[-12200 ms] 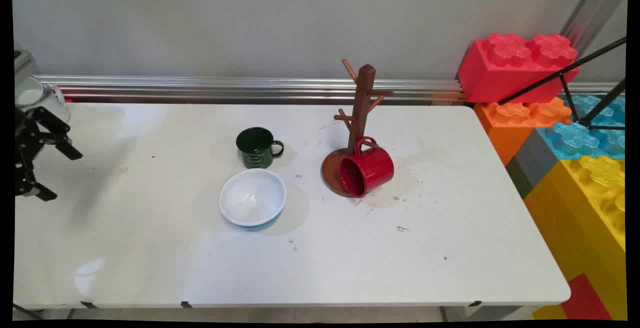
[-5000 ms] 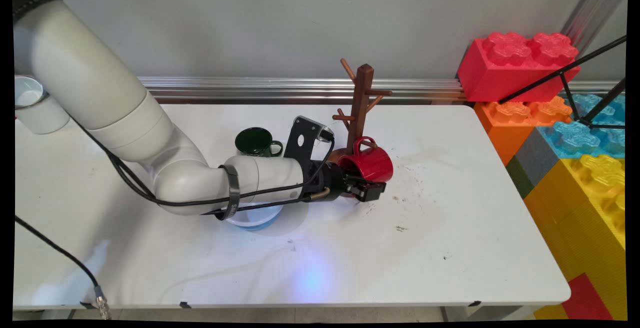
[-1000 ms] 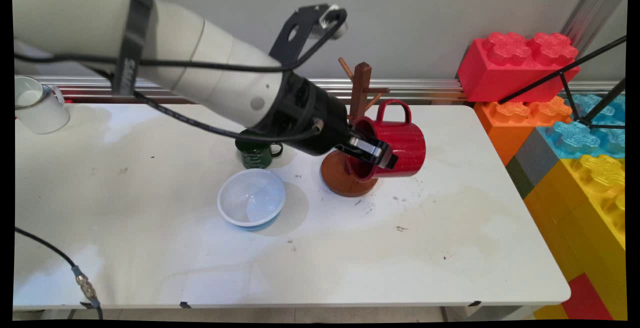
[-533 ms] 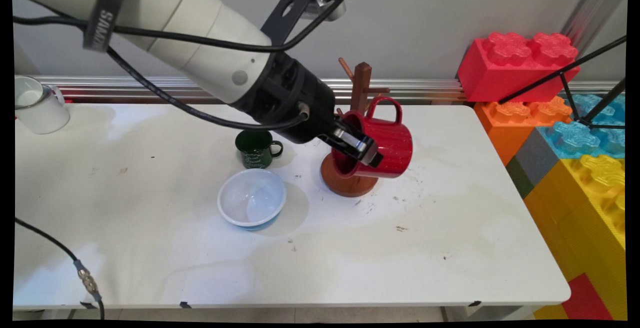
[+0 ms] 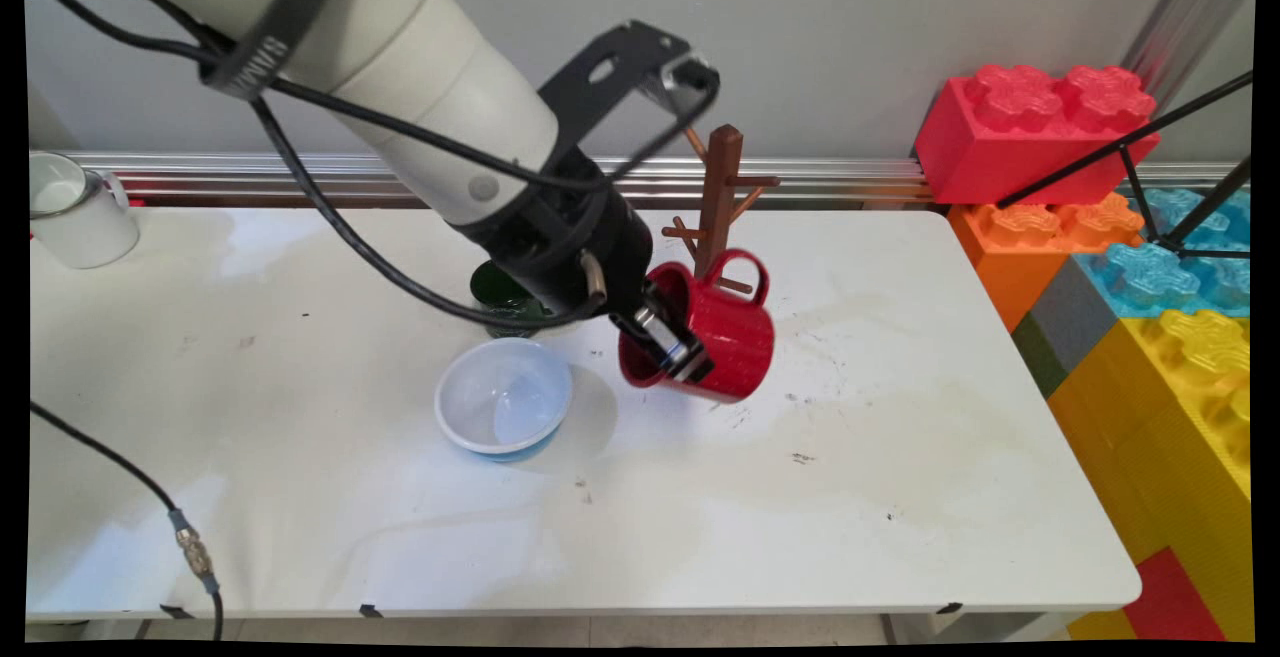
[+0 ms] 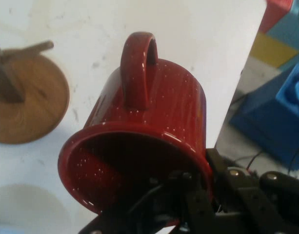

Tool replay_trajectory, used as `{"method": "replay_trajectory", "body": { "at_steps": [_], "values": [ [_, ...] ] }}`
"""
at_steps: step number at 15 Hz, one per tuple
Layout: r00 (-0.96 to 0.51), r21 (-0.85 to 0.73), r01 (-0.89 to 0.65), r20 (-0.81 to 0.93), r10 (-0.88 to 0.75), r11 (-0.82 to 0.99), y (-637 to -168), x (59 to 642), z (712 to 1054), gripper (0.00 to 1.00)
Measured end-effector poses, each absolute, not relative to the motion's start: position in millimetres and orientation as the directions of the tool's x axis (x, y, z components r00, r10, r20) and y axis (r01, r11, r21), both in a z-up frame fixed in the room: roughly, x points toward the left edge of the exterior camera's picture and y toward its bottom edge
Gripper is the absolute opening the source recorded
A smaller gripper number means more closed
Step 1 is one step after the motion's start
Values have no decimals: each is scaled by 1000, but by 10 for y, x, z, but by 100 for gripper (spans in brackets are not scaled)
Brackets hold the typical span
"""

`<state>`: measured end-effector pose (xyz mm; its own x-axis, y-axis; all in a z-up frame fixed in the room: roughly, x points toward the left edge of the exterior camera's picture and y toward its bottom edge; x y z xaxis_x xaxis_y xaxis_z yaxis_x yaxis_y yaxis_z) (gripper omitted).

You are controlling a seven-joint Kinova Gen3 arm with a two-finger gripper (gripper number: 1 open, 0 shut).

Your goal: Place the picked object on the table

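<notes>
the hand [image 5: 672,349] pinches the rim of the red mug [image 5: 722,334], one finger inside the mouth and one outside, holding it tilted on its side above the surface [image 5: 900,457], just in front of the wooden rack [image 5: 722,199]. the mug looks stiff, glossy and likely slippery, so the rim hold seems sound. a bowl [image 5: 503,409] sits near on the left, a green mug [image 5: 497,289] behind.
</notes>
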<state>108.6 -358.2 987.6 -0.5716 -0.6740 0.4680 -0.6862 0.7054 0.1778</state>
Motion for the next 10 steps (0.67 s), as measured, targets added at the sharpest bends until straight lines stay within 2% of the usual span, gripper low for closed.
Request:
{"method": "replay_trajectory", "body": {
  "at_steps": [10],
  "values": [
    [-728, 42, -654, 235, -644, 755, -3680, 730, 9456, 0]
  ]
}}
